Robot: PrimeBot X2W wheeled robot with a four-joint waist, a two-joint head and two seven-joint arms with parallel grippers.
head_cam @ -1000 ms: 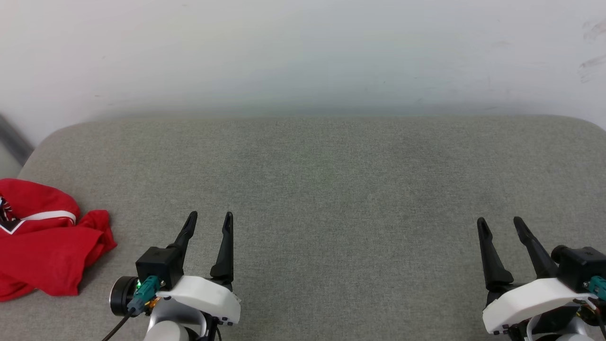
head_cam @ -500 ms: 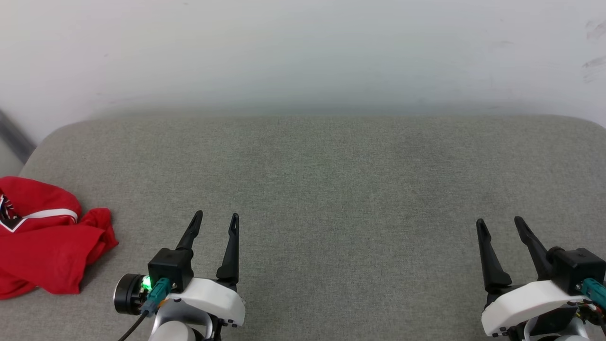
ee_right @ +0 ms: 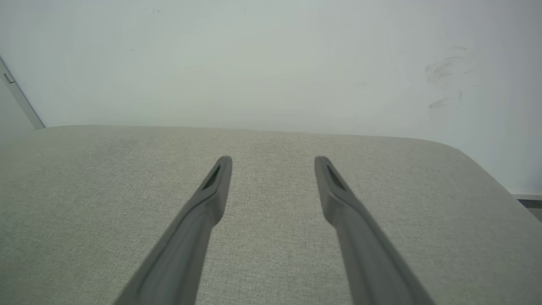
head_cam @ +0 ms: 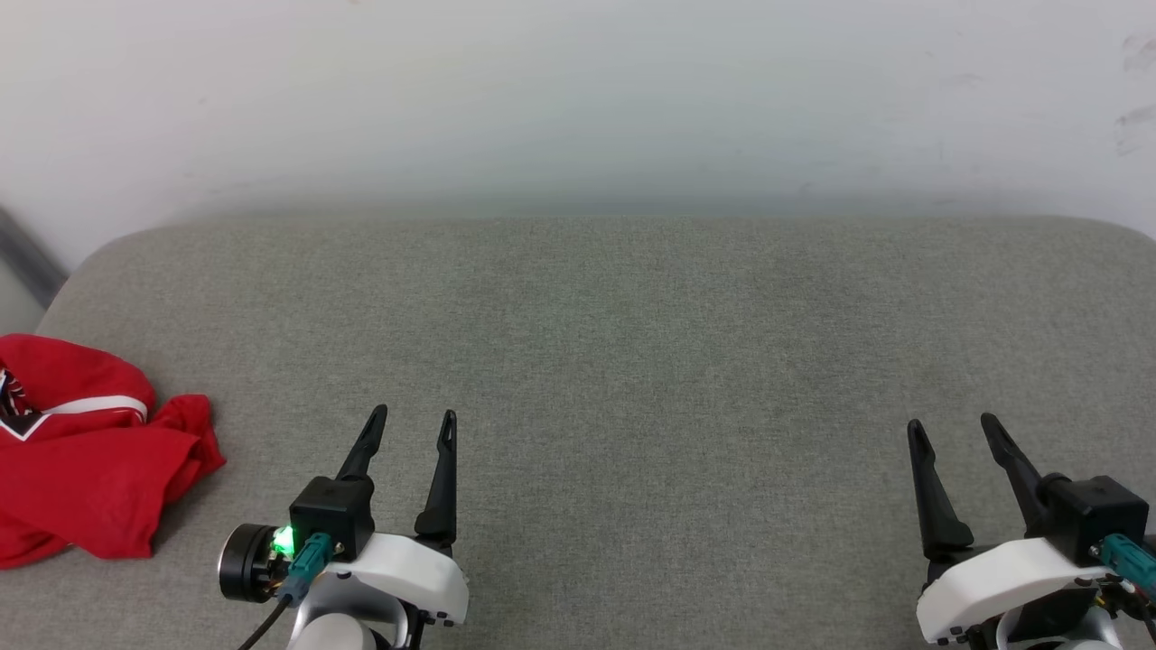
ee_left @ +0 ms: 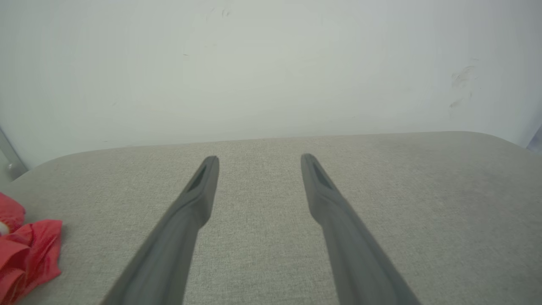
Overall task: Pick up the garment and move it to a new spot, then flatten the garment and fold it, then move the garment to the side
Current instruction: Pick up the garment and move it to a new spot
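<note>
1. The garment (head_cam: 86,460) lies in a crumpled red heap on the grey cushion (head_cam: 632,343), partly cut off by the head view's left edge. We see a white band and a bit of collar, but we can make out no clear long axis.
2. The cushion's rounded left corner curves just behind the garment, and the rest of it stretches away to the garment's right.
3. The left end effector (head_cam: 414,415) hangs near the garment, on its right. Its fingers are spread wide and hold nothing, and they point past the garment toward the wall (head_cam: 578,99).
4. The right end effector (head_cam: 951,422) is well apart from the garment, far to its right, and is likewise wide open and empty.
5. We judge that the pickup has not yet begun. The left arm is the nearer one, and it would have to swing left and turn its fingers onto the heap.
</note>
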